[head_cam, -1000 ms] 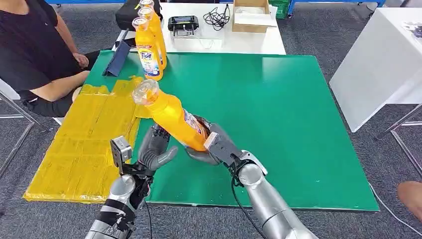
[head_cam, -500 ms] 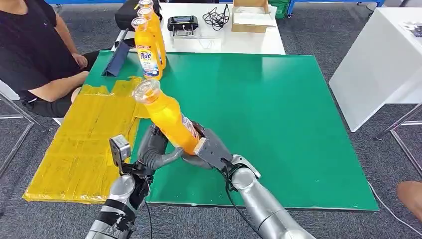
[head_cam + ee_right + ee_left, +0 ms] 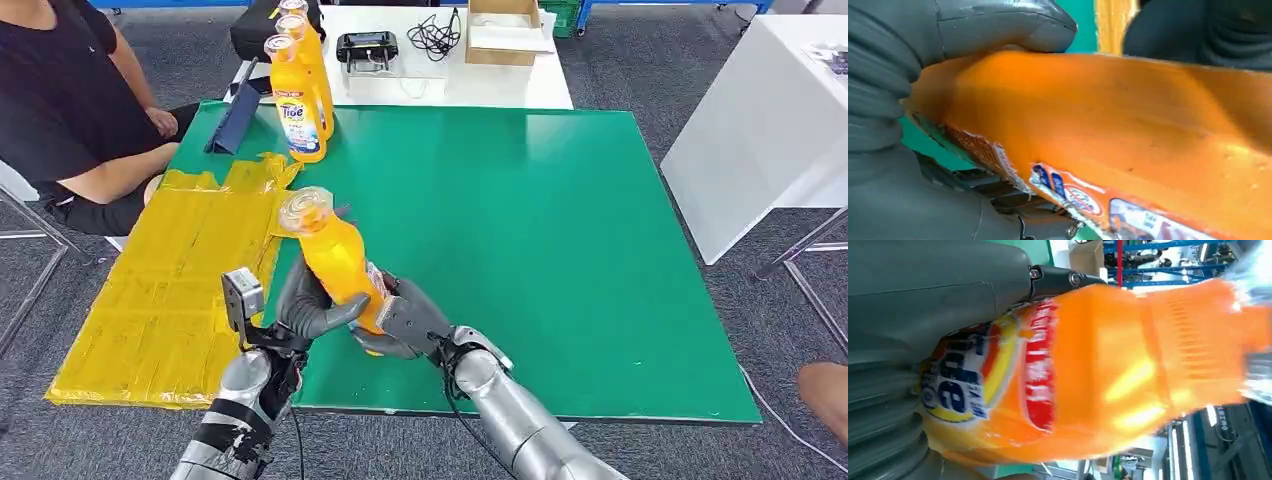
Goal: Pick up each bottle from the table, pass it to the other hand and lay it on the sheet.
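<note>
Handover is under way, judging by how both hands meet on one orange bottle [image 3: 335,255] held above the near edge of the green worktop [image 3: 560,230]. The right hand [image 3: 405,320] grips the bottle's lower body from the right side, thumb over the top of it in the right wrist view. The left hand [image 3: 310,305] wraps the bottle's middle from the other side, its fingers [image 3: 340,312] curled across the front. The bottle tilts with its cap end up and away from the robot, leaning toward the yellow sheet [image 3: 170,290].

Nothing lies on the sheet yet — so no bottle has been delivered as far as these views show. Three more bottles [image 3: 298,90] stand upright at the far left corner of the worktop, just beyond the sheet's far edge.

What remains, I judge: the right hand lets go, the left hand lays this bottle on the sheet just beside it — then the standing three follow.
</note>
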### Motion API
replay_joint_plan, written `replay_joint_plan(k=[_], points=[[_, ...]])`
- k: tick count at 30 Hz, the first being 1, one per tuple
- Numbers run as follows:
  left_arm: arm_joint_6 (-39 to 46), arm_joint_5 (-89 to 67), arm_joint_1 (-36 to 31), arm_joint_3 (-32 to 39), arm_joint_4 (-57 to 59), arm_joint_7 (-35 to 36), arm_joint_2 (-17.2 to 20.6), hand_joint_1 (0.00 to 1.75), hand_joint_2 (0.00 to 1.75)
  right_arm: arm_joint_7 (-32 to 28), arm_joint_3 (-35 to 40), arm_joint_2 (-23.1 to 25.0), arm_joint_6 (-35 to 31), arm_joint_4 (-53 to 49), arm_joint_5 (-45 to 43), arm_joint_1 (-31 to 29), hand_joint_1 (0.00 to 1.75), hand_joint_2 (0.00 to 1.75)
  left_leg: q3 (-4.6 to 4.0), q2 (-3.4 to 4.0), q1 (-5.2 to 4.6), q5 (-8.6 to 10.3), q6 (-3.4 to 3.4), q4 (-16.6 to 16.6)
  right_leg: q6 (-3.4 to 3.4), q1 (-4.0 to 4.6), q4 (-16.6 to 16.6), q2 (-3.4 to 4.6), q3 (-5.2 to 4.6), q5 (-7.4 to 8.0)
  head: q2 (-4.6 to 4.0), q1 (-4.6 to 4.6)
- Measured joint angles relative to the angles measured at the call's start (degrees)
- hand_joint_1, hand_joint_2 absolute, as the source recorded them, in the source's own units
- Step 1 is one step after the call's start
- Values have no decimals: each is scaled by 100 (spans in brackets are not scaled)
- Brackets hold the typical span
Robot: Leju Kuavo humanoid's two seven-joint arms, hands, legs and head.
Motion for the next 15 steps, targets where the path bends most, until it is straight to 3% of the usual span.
replay_joint_plan(k=[5, 7, 15], points=[[0, 151, 2, 17, 15, 107, 11, 0, 175, 79, 90, -2, 0, 98, 11, -34, 175, 175, 0, 0, 0, 0, 0, 0, 0, 0, 0, 0, 0, 0, 0, 0], [-4, 181, 7, 20, 15, 133, 15, 175, 175, 94, 133, -2, 7, 120, 11, -49, 175, 175, 0, 0, 0, 0, 0, 0, 0, 0, 0, 0, 0, 0, 0, 0], [-59, 72, 17, 2, 15, -13, 94, 175, 175, 153, 295, -7, 13, 194, -26, -155, 175, 175, 0, 0, 0, 0, 0, 0, 0, 0, 0, 0, 0, 0, 0, 2]])
